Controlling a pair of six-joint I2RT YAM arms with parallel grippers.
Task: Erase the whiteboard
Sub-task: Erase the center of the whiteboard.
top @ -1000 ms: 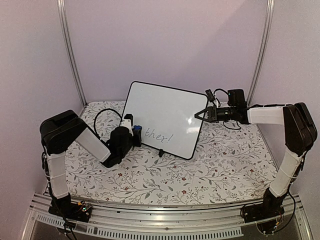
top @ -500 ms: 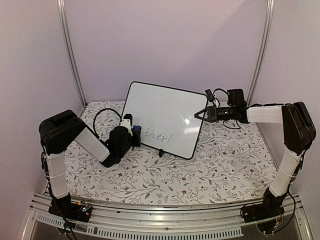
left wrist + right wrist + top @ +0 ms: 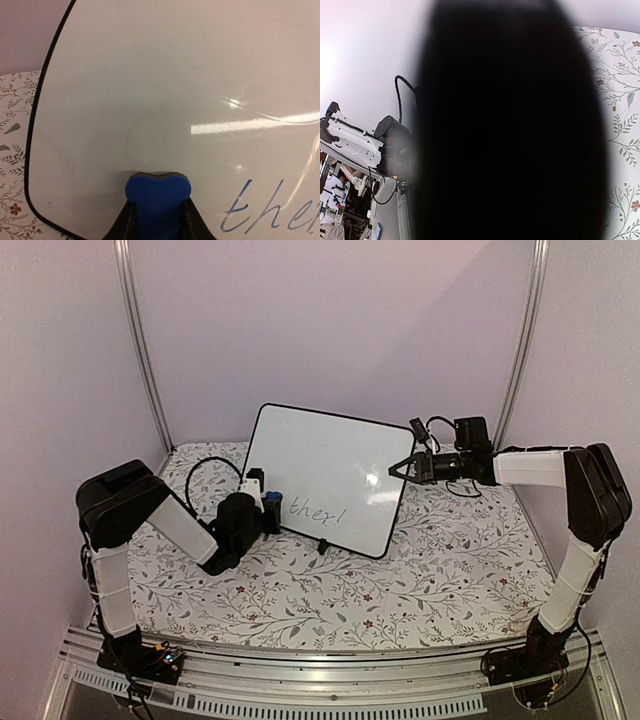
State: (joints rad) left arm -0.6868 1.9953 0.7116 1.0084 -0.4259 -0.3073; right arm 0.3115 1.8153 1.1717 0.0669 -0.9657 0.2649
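Eraser (image 3: 157, 192) clamped in left fingers (image 3: 126, 224), pressed against whiteboard (image 3: 330, 455) beside writing (image 3: 260, 210); right fingers (image 3: 406, 466) brace its right edge, though we cannot tell their grip.

Soft light; glare streaks whiteboard (image 3: 175, 100)

Clearance: worktop (image 3: 400, 590) open in front, board flanked on both sides.
The tilted whiteboard (image 3: 330, 465) bars the way rearward at mid-worktop. The left end effector (image 3: 268, 508), clamped on the blue eraser (image 3: 157, 192), occupies its lower left corner. The right end effector (image 3: 397, 470) pinches its right edge. The upper board face is unobstructed.
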